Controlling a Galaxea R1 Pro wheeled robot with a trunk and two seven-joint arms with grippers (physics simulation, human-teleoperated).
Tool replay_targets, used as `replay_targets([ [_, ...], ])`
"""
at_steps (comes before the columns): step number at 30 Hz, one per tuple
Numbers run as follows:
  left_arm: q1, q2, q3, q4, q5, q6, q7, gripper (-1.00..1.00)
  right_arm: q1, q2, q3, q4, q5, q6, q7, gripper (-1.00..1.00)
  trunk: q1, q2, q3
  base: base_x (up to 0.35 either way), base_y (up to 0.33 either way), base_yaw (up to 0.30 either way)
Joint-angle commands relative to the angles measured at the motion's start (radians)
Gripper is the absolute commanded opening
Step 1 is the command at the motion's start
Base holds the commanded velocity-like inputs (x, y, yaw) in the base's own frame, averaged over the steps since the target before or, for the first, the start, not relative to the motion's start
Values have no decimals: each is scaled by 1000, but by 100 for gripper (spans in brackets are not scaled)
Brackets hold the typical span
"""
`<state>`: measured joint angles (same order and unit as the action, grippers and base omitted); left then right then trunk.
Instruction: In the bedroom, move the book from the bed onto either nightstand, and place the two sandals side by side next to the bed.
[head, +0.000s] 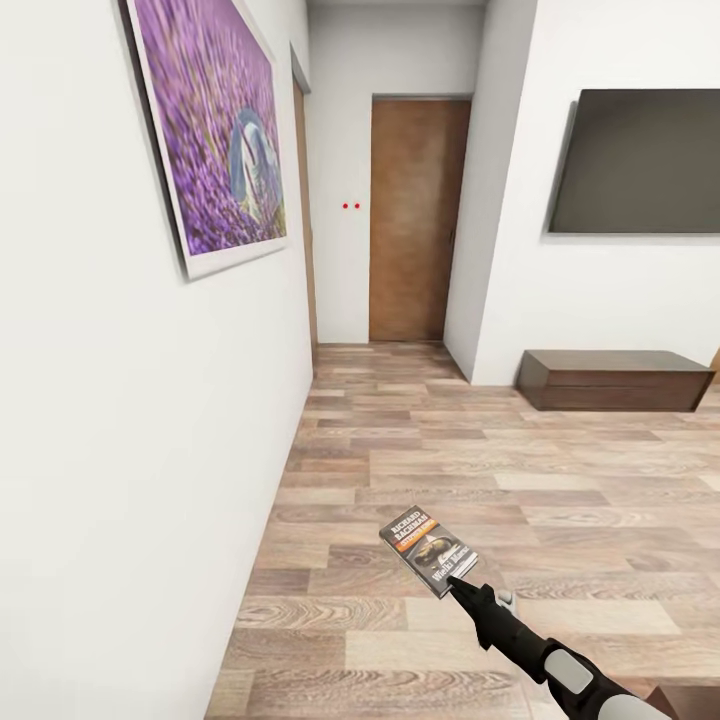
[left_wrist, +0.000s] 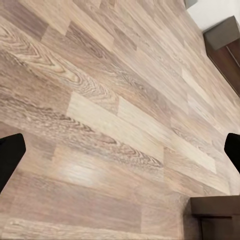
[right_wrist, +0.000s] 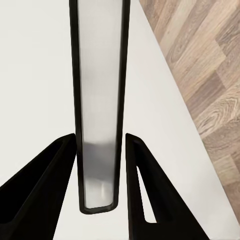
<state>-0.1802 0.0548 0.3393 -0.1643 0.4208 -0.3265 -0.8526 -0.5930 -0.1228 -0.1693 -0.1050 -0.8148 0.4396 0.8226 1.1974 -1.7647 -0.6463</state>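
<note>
Book (head: 429, 553) is off the bed and in transit: the right claw (head: 452, 583) is clenched on its lower edge, holding it out over the plank floor (head: 500, 470), cover up. The right wrist view looks along the book's (right_wrist: 99, 100) edge, one finger (right_wrist: 50, 185) pressed on each side.

Left claw (left_wrist: 120, 155) is released and carrying nothing; its two dark fingertips stand wide apart over bare planks.

Progress, as judged: pickup done, placement on a nightstand not yet done. Sandals not yet dealt with, as far as these views tell.

Surroundings: white wall (head: 120, 450) close on the left with a purple painting (head: 210, 120). Narrow corridor ahead ending at a brown door (head: 415, 220). To the right, a low dark cabinet (head: 612, 378) under a wall screen (head: 640, 165).

Room to move: floor open ahead and to the right. Left wall is the tight edge; any turn that way risks brushing the outstretched book.
</note>
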Motion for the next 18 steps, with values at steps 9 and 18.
replay_targets([
  [9,-1,0,-4,2,6,-5,-4,100,-1,0,-9,0,2,8,1,-100,0,0,-1,129,0,-26],
  [18,-1,1,-3,2,6,-5,-5,100,-1,0,-9,0,3,8,1,-100,0,0,-1,129,0,-47],
])
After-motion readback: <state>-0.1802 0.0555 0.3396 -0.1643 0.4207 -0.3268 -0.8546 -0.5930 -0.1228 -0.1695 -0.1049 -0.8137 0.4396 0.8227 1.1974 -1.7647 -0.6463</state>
